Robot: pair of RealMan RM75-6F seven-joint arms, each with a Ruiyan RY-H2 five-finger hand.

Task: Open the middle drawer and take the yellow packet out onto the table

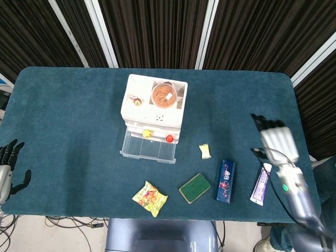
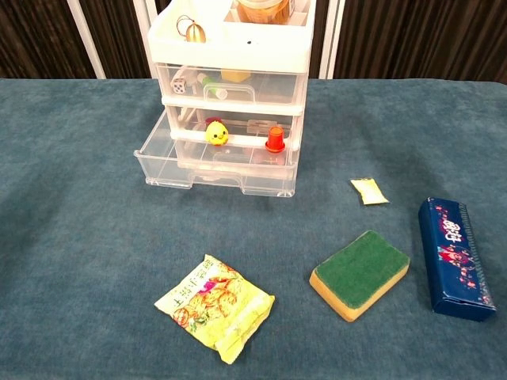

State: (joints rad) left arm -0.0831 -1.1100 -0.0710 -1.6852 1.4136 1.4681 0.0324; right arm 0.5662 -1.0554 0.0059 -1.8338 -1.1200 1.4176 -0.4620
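Note:
The small yellow packet (image 1: 205,151) (image 2: 368,191) lies flat on the blue cloth, right of the white drawer unit (image 1: 154,113) (image 2: 230,103). A clear drawer (image 1: 148,148) (image 2: 212,168) low in the unit stands pulled out toward me. My right hand (image 1: 278,144) hovers near the table's right edge, well away from the packet, with its fingers spread and nothing in them; the chest view does not show it. My left hand (image 1: 9,168) hangs off the table's left edge, fingers apart and empty.
A yellow snack bag (image 1: 149,198) (image 2: 215,306), a green sponge (image 1: 194,188) (image 2: 360,273) and a blue box (image 1: 224,181) (image 2: 455,257) lie along the front. A purple tube (image 1: 261,184) lies beside my right forearm. A jar (image 1: 165,95) sits on top of the unit.

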